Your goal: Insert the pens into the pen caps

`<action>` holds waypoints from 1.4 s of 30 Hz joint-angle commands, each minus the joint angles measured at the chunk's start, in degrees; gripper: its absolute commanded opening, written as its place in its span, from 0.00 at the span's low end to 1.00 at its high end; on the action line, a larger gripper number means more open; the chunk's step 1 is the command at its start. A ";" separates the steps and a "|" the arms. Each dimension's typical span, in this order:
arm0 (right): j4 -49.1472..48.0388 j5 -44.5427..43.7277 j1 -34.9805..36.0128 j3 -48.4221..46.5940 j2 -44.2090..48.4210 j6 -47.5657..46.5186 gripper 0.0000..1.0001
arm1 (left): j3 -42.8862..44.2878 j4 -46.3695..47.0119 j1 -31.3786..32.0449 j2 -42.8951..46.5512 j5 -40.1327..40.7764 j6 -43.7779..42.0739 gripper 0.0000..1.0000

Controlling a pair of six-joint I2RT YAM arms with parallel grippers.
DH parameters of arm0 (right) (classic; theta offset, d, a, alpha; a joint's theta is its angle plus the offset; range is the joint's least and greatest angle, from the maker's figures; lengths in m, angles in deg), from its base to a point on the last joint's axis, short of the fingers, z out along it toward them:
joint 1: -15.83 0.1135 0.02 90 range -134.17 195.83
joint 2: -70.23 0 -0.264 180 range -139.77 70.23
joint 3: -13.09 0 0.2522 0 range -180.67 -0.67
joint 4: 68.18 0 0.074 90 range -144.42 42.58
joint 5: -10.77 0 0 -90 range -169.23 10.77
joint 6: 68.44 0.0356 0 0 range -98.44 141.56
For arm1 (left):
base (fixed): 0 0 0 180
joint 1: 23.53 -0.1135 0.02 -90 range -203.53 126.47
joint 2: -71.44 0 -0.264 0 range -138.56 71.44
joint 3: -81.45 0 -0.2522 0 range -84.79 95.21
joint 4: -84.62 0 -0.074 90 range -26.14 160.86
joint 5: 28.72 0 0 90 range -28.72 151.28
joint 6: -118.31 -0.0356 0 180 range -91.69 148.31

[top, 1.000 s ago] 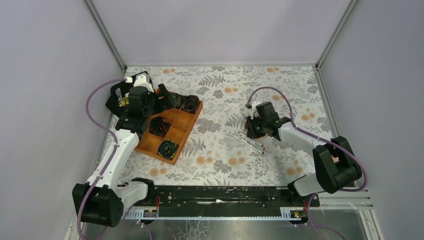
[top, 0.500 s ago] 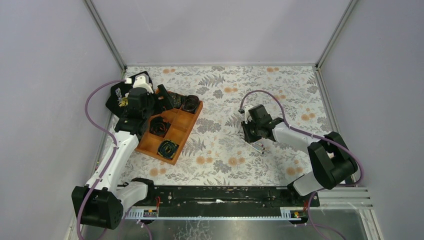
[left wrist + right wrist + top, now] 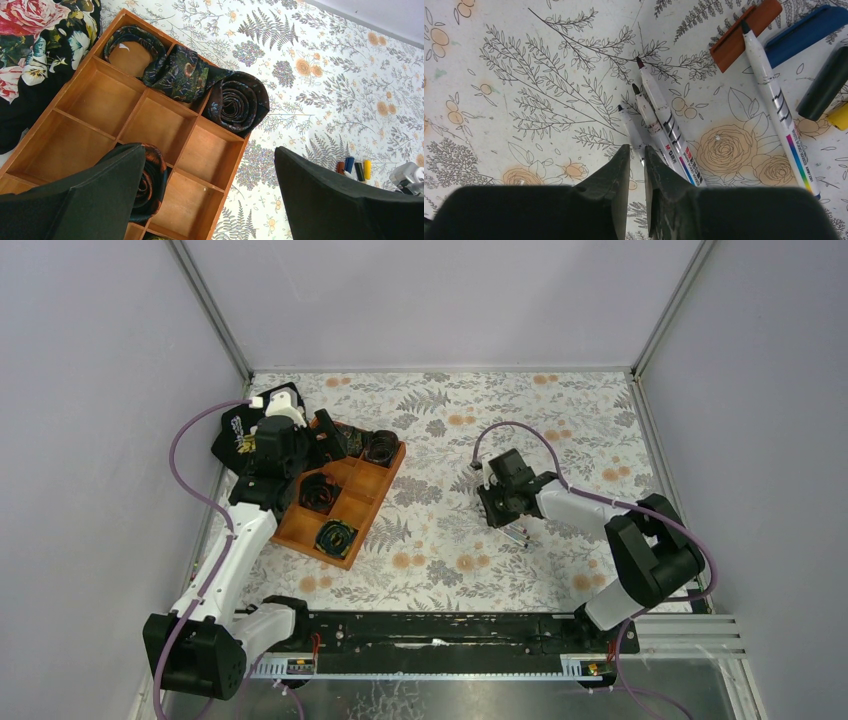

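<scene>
In the right wrist view three pens (image 3: 659,117) lie side by side on the floral cloth, uncapped tips pointing away. A further pen (image 3: 774,100) lies apart on the right. Beyond them rest the pen caps: red-brown (image 3: 744,32), blue (image 3: 806,30), black (image 3: 826,82) and yellow (image 3: 840,116). My right gripper (image 3: 637,148) is down on the leftmost pen (image 3: 630,129), its fingertips slightly open around the barrel. From above, that gripper (image 3: 503,515) covers most of the pens (image 3: 520,534). My left gripper (image 3: 210,150) hangs wide open over the wooden tray (image 3: 235,165), holding nothing.
The wooden tray (image 3: 375,495) with several compartments sits at the left and holds rolled ties (image 3: 237,102). A dark floral cloth (image 3: 232,435) lies at its far left corner. The side walls stand close on the left, right and back.
My right arm has swung left and lowered its wrist over the pens, and its jaws have narrowed around the leftmost one. The left arm has not moved.
</scene>
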 commanded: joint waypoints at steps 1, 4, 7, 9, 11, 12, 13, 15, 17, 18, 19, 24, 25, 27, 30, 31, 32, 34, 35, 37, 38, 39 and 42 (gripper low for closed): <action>1.51 -2.02 1.34 -2.72 -0.72 -1.06 0.24 | -0.40 3.38 -0.13 0.70 0.30 -0.66 1.00; 1.88 -2.48 1.80 -3.05 -1.27 -1.08 0.25 | -0.40 3.38 -0.17 0.65 0.24 -0.65 1.00; 2.37 -3.46 2.49 -3.33 -1.82 -1.19 0.26 | -0.40 3.38 -0.17 0.67 0.13 -0.58 1.00; 2.71 -3.96 3.12 -3.43 -2.16 -1.28 0.27 | -0.38 3.40 -0.16 0.67 0.01 -0.46 1.00; 3.13 -5.19 4.05 -3.51 -2.42 -1.23 0.28 | -0.43 3.36 -0.19 0.63 -0.12 -0.32 1.00; 3.35 -6.07 4.64 -3.66 -2.59 -1.11 0.29 | -0.41 3.36 -0.20 0.63 -0.17 -0.29 1.00; 3.64 -6.87 5.29 -3.70 -2.79 -0.84 0.30 | -0.46 3.38 -0.24 0.70 -0.23 -0.27 1.00; 4.58 -8.38 6.11 -3.97 -3.40 0.16 0.32 | -0.55 3.42 -0.27 0.70 -0.18 -0.31 1.00; 6.13 -10.13 7.38 -4.58 -4.14 0.81 0.36 | -1.12 4.01 -0.18 0.55 -0.19 -0.35 1.00; 6.62 -11.33 8.18 -4.98 -4.59 1.12 0.36 | -1.63 4.57 -0.16 0.42 -0.23 -0.57 1.00; 7.90 -12.43 8.86 -5.50 -5.24 1.61 0.34 | -2.37 5.45 -0.13 0.20 -0.18 -0.71 1.00; 10.35 -12.36 9.47 -7.44 -7.78 6.27 0.10 | -6.84 10.03 -0.15 -0.75 2.34 -1.30 1.00; 10.24 -11.72 9.53 -7.73 -7.25 7.37 0.07 | -7.19 10.28 -0.02 -0.84 2.51 -1.42 1.00; 8.31 -10.12 9.57 -7.29 -5.26 10.03 0.02 | -6.91 9.86 0.45 -1.08 2.53 -1.46 1.00; 3.55 -8.05 9.58 -5.40 -0.79 13.87 0.00 | -4.10 6.03 1.55 -0.67 0.46 0.61 0.99; 1.43 -7.19 9.58 -4.21 0.77 15.01 0.00 | -3.70 5.68 2.50 0.10 -0.44 1.19 0.98; -0.62 -6.89 9.52 -2.93 2.65 16.20 0.00 | -3.81 5.81 3.84 1.16 -0.83 2.14 0.98; -2.00 -6.92 9.50 -1.88 5.62 18.59 0.00 | -4.90 5.74 6.73 3.41 -1.36 5.49 0.97; -1.85 -6.84 9.57 -1.80 6.89 19.54 0.00 | -5.66 5.74 7.98 4.47 -2.78 7.79 0.96; -3.28 -6.95 9.58 -0.49 9.08 20.98 0.00 | -9.04 6.80 11.38 6.13 -4.07 12.71 0.96; -4.56 -7.31 9.58 0.56 9.79 21.24 0.00 | -11.14 7.94 13.43 6.81 -4.11 14.75 0.95; -5.85 -7.93 9.51 1.41 10.54 21.42 0.00 | -14.40 9.15 15.77 7.23 -3.88 17.22 0.94; -7.31 -9.73 9.58 3.21 12.44 23.51 0.00 | -20.48 12.91 22.87 7.04 -4.92 23.61 0.90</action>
